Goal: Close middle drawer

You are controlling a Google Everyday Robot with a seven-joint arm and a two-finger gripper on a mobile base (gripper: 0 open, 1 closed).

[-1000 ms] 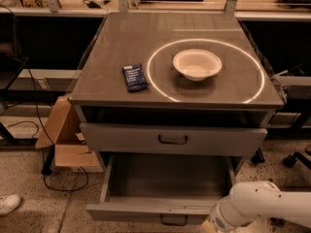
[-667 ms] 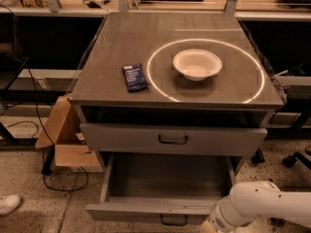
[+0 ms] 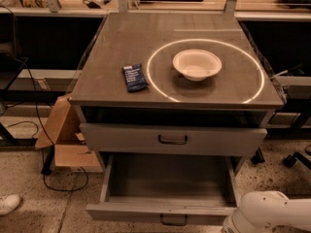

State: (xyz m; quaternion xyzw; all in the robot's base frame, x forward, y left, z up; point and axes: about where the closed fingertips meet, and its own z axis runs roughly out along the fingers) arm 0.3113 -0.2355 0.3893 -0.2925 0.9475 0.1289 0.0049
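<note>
The middle drawer (image 3: 146, 210) is pulled far out from the grey cabinet. Its empty box shows from above, with a low slim front panel and a small dark bar handle (image 3: 173, 221) at the bottom edge of the camera view. Above it, the taller grey drawer (image 3: 121, 139) stands nearly flush with the cabinet. My gripper is out of view. Only a white arm segment (image 3: 272, 212) shows at the bottom right, just right of the open drawer's front corner.
The cabinet top (image 3: 116, 42) holds a white bowl (image 3: 197, 64) inside a bright ring and a dark blue packet (image 3: 134, 77). A cardboard box (image 3: 65, 135) and cables lie on the floor at left. A white shoe (image 3: 8, 204) is at far left, a chair wheel (image 3: 290, 160) at right.
</note>
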